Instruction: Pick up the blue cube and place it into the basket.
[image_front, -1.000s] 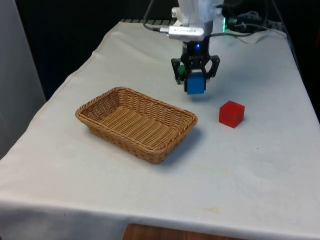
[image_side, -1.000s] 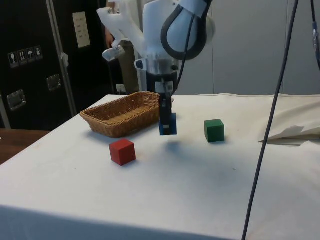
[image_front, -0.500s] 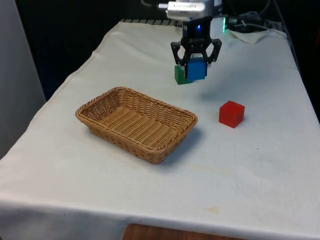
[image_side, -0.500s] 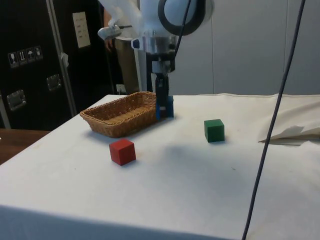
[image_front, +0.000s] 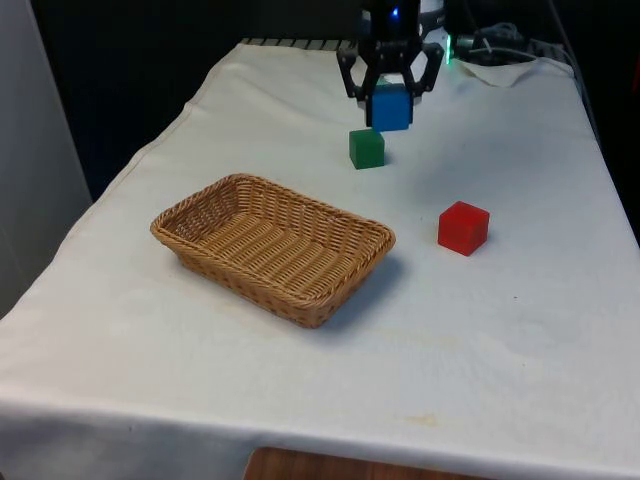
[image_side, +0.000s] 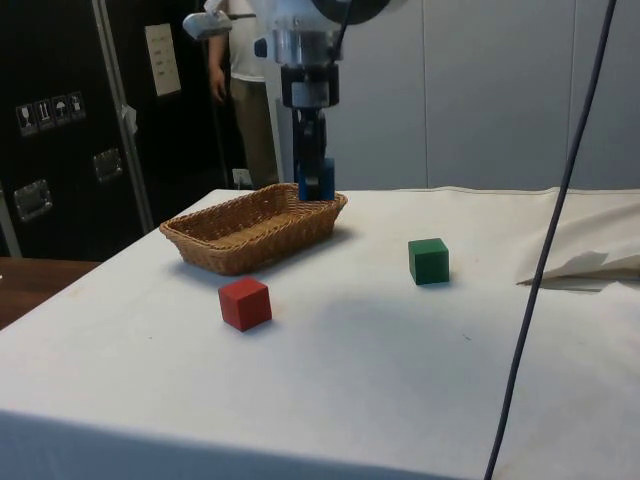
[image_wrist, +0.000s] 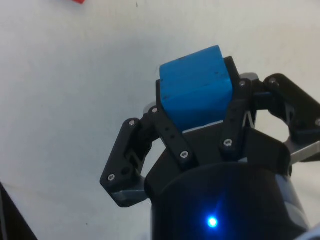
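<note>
A table under a white cloth carries everything here. On it sits a rectangular woven wicker basket, tan and shallow, towards the front view's left. The white robot arm reaches down from above, and its black two-finger gripper hangs well clear of the cloth, clenched on a small blue cube; the wrist view shows the cube pinched between the fingers. In the front view the held cube is in the air, above and just to the right of a small green cube that rests on the cloth beyond the basket. A small red cube lies near the basket, on the front view's right. In the side view a person stands behind the table.
</note>
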